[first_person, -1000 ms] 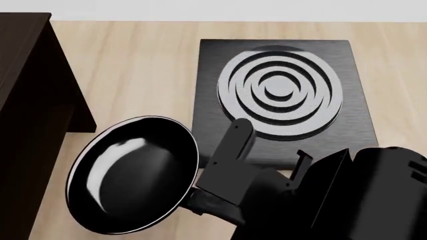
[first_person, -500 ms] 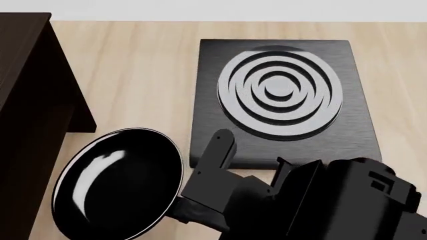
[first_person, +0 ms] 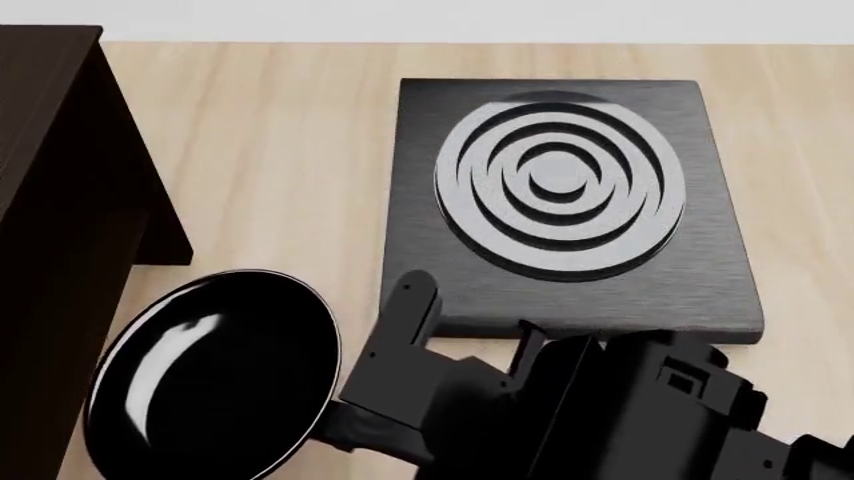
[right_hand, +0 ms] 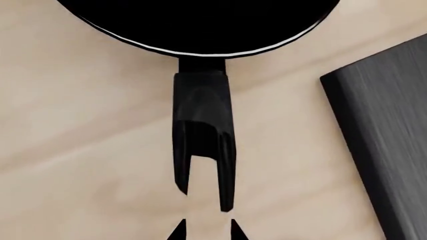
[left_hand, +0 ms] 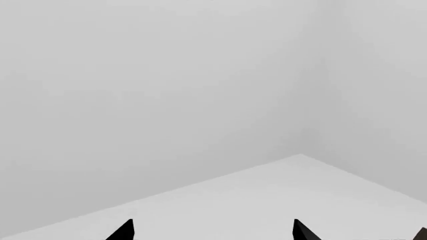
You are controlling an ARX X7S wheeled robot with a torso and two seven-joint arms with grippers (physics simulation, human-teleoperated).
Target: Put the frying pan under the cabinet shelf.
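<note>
Now the frying pan [first_person: 214,375] sits near the table's front-left corner, beside the cabinet shelf [first_person: 60,230]. It looks hard, heavy and slippery. The right gripper [first_person: 350,418] is clamped on its handle [right_hand: 201,130], the best holding spot.

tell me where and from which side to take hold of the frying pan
Take the frying pan by its short black handle, coming in along the handle from its looped free end, as the right pincer does now. The handle juts straight out from the rim, narrow enough to close on.
</note>
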